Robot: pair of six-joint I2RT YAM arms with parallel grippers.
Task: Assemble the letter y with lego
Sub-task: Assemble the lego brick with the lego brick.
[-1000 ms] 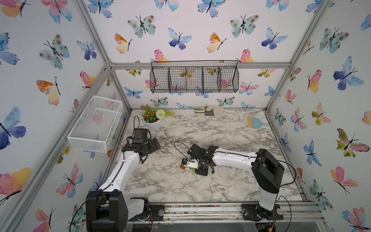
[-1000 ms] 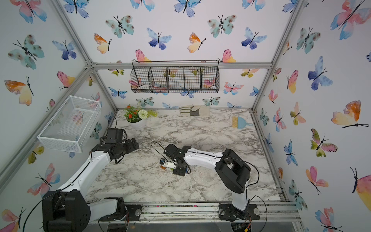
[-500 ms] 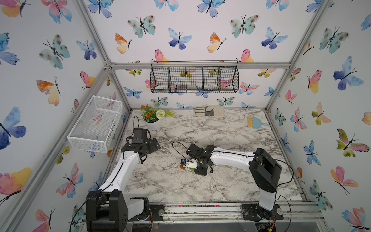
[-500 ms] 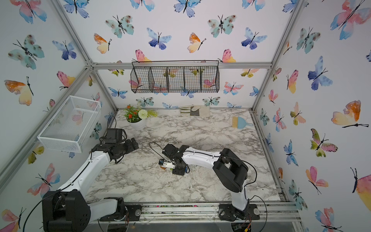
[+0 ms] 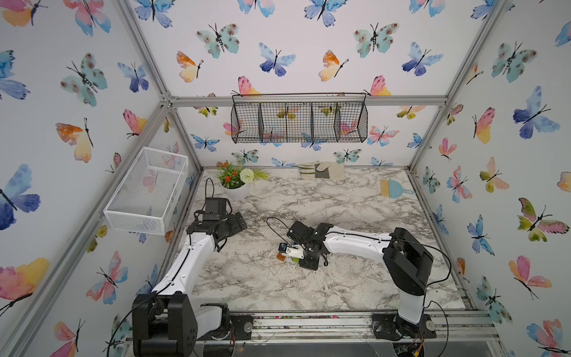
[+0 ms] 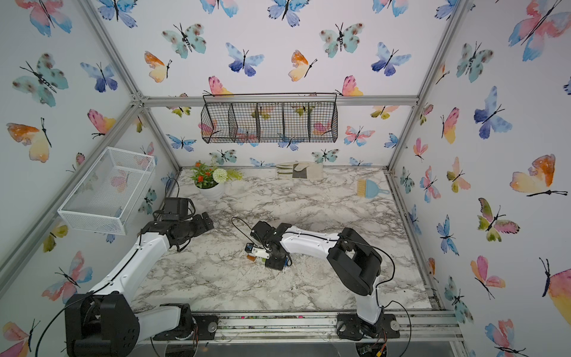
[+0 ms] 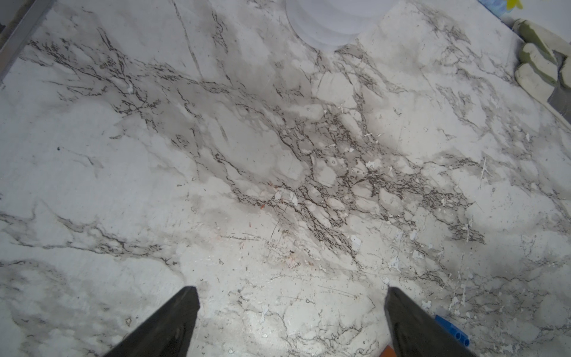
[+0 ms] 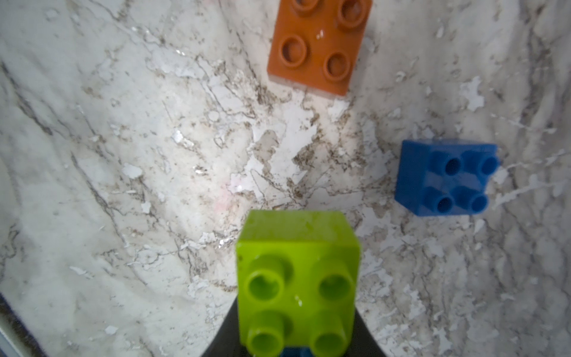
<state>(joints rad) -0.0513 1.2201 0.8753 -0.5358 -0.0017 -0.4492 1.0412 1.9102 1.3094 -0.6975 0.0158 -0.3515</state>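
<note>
The right arm point(image 5: 355, 242) stretches low from its base by the front right corner of the marble surface point(image 5: 309, 201) toward the middle, its wrist bent down. The right gripper point(image 8: 296, 327) is clamped narrow on a lime green brick point(image 8: 298, 272), whose four studs face the wrist camera, with a dark finger against each side; whether the brick touches the surface cannot be told. Beyond it an orange brick point(image 8: 318, 46) and a blue brick point(image 8: 445, 177) lie studs up on the marble. They are apart from each other and from the green one, all near the middle of the surface, somewhat toward the front edge. The left arm point(image 5: 191, 262) reaches along the left edge, and the left gripper point(image 7: 290, 290) hangs with jaws spread wide over bare marble, holding nothing
</note>
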